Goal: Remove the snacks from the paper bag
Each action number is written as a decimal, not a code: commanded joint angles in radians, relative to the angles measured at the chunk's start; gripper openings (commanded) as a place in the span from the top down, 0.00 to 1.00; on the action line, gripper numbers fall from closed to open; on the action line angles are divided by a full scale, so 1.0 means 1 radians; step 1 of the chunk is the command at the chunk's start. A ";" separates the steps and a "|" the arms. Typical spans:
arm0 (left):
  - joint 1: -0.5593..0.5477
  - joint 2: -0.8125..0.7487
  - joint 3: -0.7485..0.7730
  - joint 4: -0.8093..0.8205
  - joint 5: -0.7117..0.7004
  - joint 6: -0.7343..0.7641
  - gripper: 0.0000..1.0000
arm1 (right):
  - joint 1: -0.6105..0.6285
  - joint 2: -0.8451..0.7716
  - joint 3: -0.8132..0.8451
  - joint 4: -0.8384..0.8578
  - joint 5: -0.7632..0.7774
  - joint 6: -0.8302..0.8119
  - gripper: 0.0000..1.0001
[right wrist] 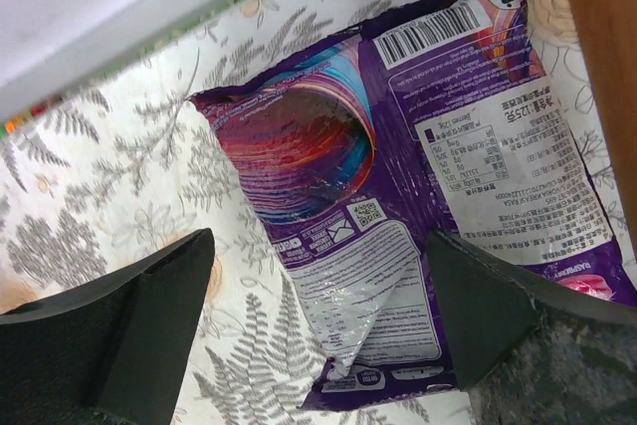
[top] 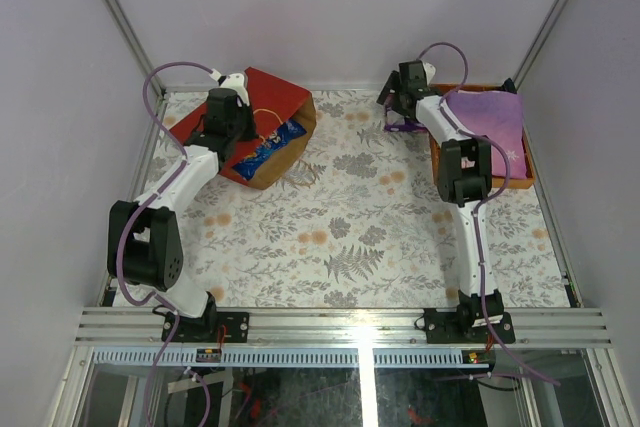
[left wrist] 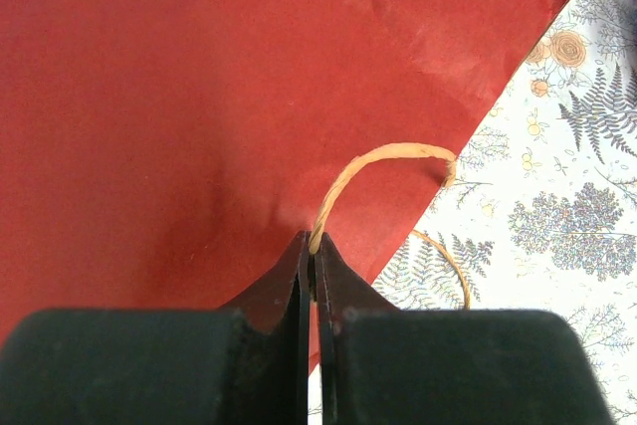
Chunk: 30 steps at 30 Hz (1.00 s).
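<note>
The red paper bag [top: 262,107] lies on its side at the back left, its brown mouth facing right, with a blue snack packet [top: 268,147] showing inside. My left gripper [top: 232,87] is above it, shut on the bag's tan cord handle [left wrist: 370,168]; the red bag wall [left wrist: 199,97] fills the left wrist view. My right gripper [top: 396,105] is open at the back right, its jaws wide apart over a purple snack packet [right wrist: 418,176] lying flat on the cloth beside the tray. The packet also shows in the top view [top: 400,127].
An orange tray [top: 520,179] at the back right holds a flat lilac item [top: 492,117]; its edge shows in the right wrist view [right wrist: 602,57]. The floral tablecloth [top: 350,237] covers the table. The cage frame and white walls close in the back.
</note>
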 commanded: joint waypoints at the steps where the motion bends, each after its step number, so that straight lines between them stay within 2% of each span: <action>1: 0.005 -0.014 0.021 0.008 -0.011 0.015 1.00 | -0.016 0.057 0.047 0.019 -0.006 0.138 0.05; 6: 0.005 -0.015 0.020 0.004 -0.015 0.022 1.00 | -0.019 0.077 0.098 0.039 0.038 0.157 0.04; 11: 0.005 -0.015 0.021 0.003 -0.019 0.021 1.00 | -0.029 0.034 0.077 0.069 0.061 0.131 0.04; 13: 0.005 -0.013 0.022 0.004 -0.022 0.017 1.00 | -0.026 -0.043 -0.021 0.176 0.028 0.095 0.03; 16: 0.006 -0.014 0.023 0.006 -0.026 0.009 1.00 | -0.018 -0.182 -0.208 0.416 -0.157 0.040 0.01; 18: 0.006 -0.013 0.024 0.008 -0.029 0.005 1.00 | -0.005 -0.247 -0.265 0.480 -0.213 0.011 0.00; 21: 0.007 -0.014 0.026 0.007 -0.039 0.001 1.00 | 0.019 -0.340 -0.348 0.541 -0.252 -0.013 0.01; 25: 0.008 -0.023 0.021 0.015 -0.055 -0.006 1.00 | 0.053 -0.495 -0.583 0.694 -0.305 0.007 0.00; 28: 0.014 -0.028 0.018 0.022 -0.056 -0.018 1.00 | 0.086 -0.579 -0.764 0.872 -0.354 0.039 0.02; 30: 0.018 -0.031 0.014 0.030 -0.044 -0.028 1.00 | 0.122 -0.608 -0.827 0.926 -0.361 0.007 0.02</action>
